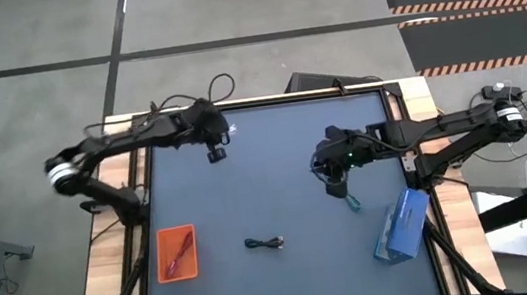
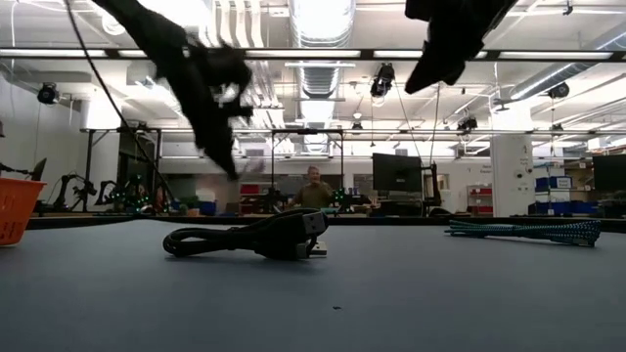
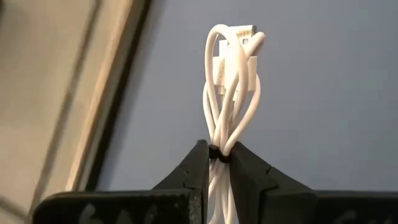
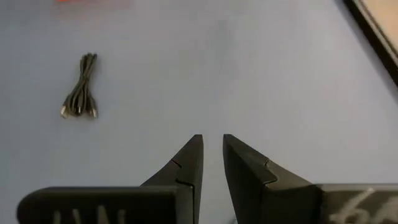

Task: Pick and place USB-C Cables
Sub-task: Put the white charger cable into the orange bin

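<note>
Near table's far-left edge, left hand (image 3: pixel 219 163) grips white cable (image 3: pixel 231 87); right hand (image 4: pixel 211 163) empty.

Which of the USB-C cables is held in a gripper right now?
The white cable, pinched in the left gripper above the table. The black cable and teal cable lie loose; the pink cable is in the orange tray.

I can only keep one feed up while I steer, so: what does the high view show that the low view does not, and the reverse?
Only the high view shows the magenta-pink cable lying in the orange tray and the flat blue box. Only the low view shows the room behind, with a person. Both show the black cable loose on the mat, the teal-blue cable and the tray.
</note>
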Controlling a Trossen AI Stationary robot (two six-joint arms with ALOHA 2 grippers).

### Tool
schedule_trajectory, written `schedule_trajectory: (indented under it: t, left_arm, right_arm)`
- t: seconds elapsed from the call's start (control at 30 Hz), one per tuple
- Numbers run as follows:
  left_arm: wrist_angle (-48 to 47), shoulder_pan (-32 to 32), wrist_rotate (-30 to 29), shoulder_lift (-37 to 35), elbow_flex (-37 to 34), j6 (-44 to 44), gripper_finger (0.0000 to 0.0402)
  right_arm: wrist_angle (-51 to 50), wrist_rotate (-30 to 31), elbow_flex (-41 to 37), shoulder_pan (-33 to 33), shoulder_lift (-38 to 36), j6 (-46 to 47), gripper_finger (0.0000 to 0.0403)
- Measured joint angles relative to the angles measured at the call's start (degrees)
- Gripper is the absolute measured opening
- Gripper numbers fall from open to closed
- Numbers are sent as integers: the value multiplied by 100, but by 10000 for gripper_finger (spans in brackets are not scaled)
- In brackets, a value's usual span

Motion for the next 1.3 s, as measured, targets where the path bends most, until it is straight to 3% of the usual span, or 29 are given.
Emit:
schedule_trajectory:
  t: [0.3, 0.5, 0.63, 0.77, 0.83, 1.03, 1.3]
  left_arm:
    - [1454, -2053, -52, -1675, -455, -1464, 24]
    - [1496, -3303, -1106, -1999, -466, -2815, 24]
    - [1196, -3881, -1254, -2029, -33, -3979, 24]
    - [428, -4327, -1508, -1990, 290, -4938, 24]
    - [-212, -4433, -1528, -1989, 407, -5828, 24]
    - [-2168, -5110, -1289, -1989, 697, -8571, 24]
    - [-4346, -5811, -99, -1929, 826, -11027, 24]
  right_arm:
    - [2455, -5, -878, 0, -10, -833, 52]
    - [2566, 68, -887, -76, -175, -1247, 52]
    - [2565, 511, -761, -176, -494, -1694, 52]
    - [2658, 1321, -358, -437, -728, -1801, 52]
    - [2693, 1724, -289, -536, -788, -1700, 52]
    - [2559, 1469, -454, -437, -828, -1474, 52]
    - [2558, 1335, -519, -288, -773, -1432, 52]
